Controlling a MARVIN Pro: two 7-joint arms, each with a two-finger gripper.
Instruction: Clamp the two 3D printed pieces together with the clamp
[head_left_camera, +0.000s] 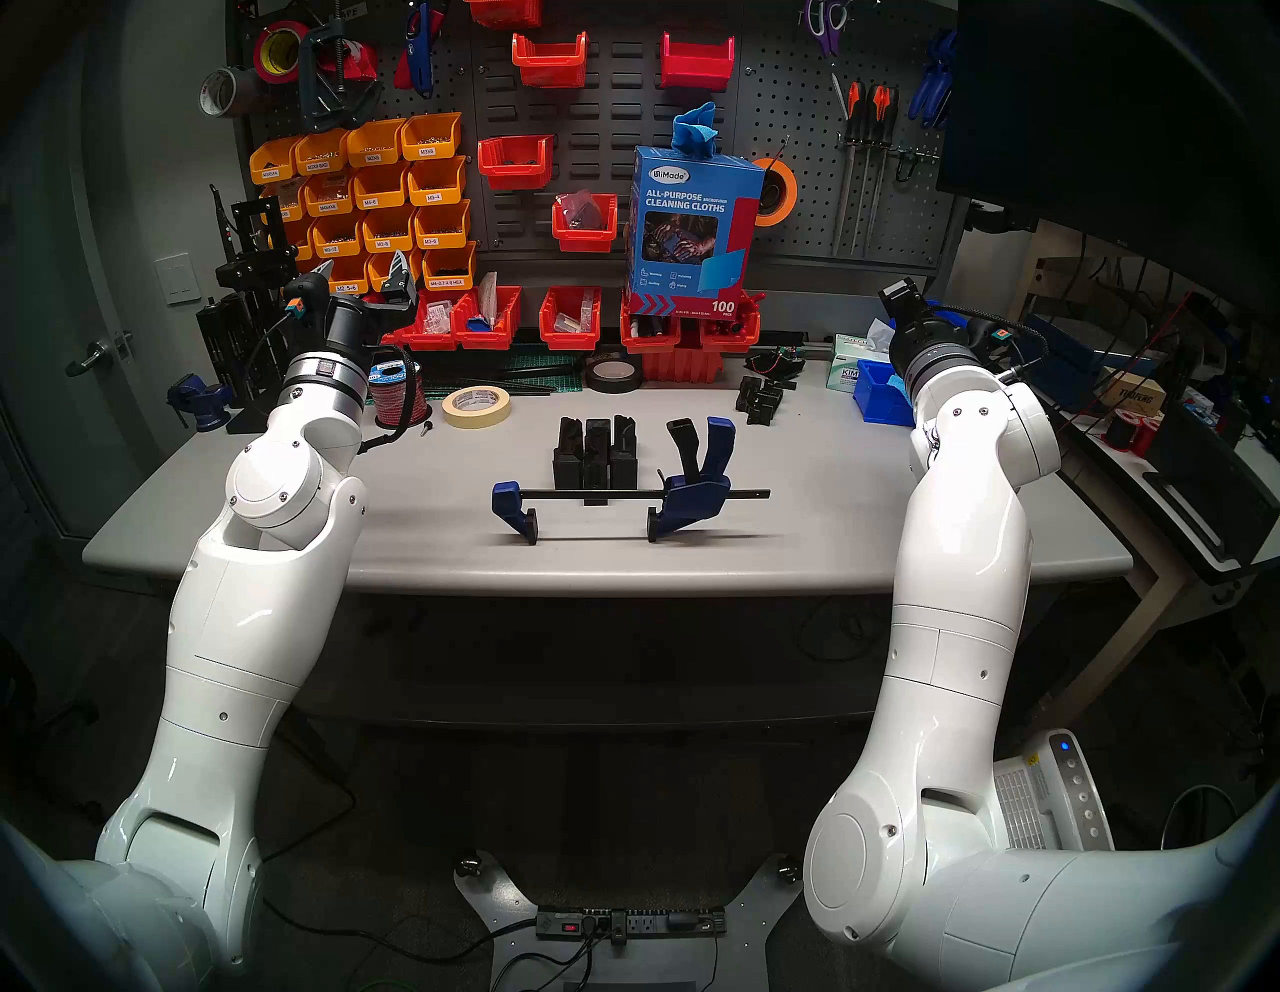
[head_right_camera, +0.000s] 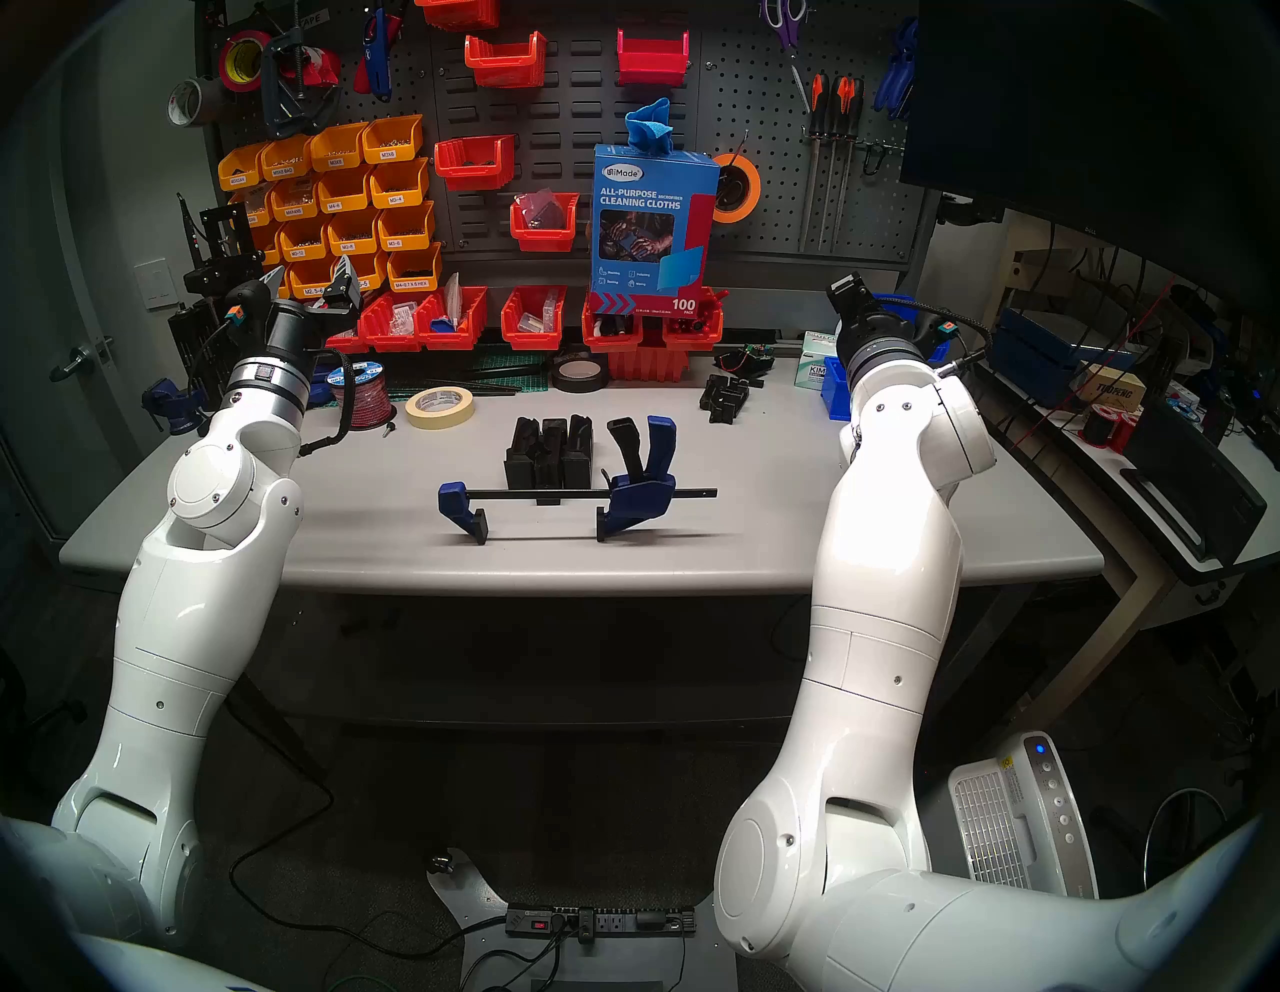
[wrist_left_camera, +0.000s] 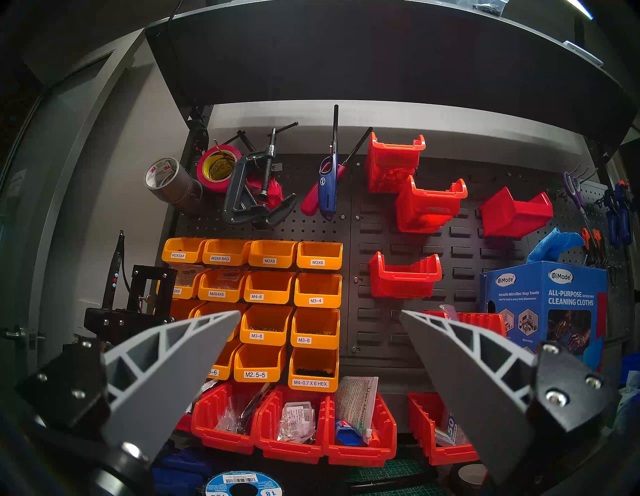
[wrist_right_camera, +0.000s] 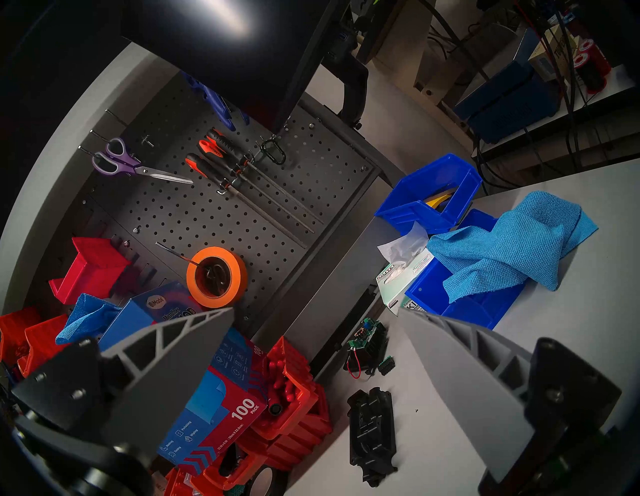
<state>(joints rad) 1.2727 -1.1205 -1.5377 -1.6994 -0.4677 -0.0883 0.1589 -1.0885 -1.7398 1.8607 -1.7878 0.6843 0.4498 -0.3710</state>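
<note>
Table (head_left_camera: 900, 526): grey, pegboard wall with bins behind.
Clamp (head_left_camera: 644, 495): mid-table, toward front edge.
Printed pieces (head_left_camera: 596, 454): just behind its bar.
Left gripper (head_left_camera: 363, 270): spread wide, empty, back-left corner.
Right gripper (wrist_right_camera: 317, 313): wide, empty, back-right corner.

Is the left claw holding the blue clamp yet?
No, the left claw hangs open and empty up by the orange bins, while the clamp lies on the table.

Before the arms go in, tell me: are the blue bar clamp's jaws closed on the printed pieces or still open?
Open. The clamp lies on the table, its padded jaws wide apart and empty; the 3D printed pieces stand behind its bar.
</note>
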